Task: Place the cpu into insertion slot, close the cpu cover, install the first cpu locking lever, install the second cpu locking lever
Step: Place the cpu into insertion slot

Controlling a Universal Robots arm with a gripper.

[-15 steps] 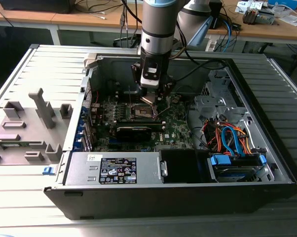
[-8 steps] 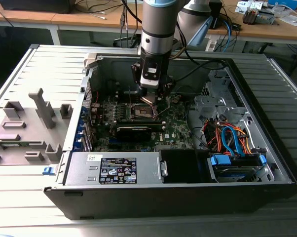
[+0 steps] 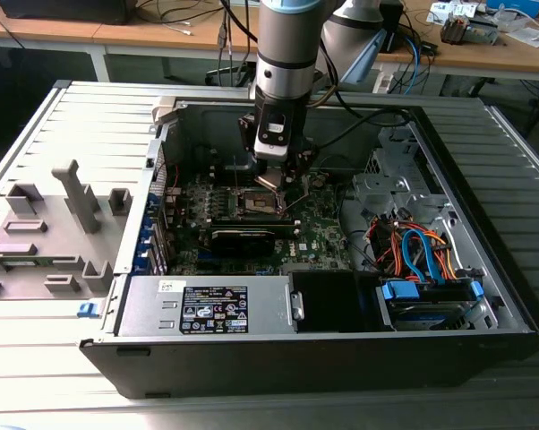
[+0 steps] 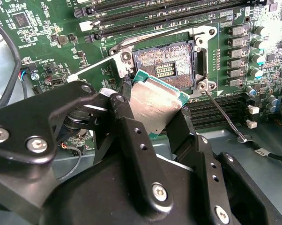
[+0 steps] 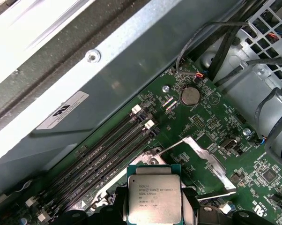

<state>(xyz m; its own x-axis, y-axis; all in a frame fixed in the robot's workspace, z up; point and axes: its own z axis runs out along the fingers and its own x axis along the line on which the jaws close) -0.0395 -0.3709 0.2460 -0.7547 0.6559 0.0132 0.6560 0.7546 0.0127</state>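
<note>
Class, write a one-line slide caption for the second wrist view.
Gripper holds the cpu, tilted, close to the exposed insertion slot.

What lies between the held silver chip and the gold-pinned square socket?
Nothing: in the second wrist view the flat silver-topped cpu hangs above the bare gold-pinned insertion slot.

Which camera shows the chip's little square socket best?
The second wrist view: the insertion slot lies open, pin field plain. The exterior view shows it small beneath the tool; in the first wrist view the cpu blocks it.
</note>
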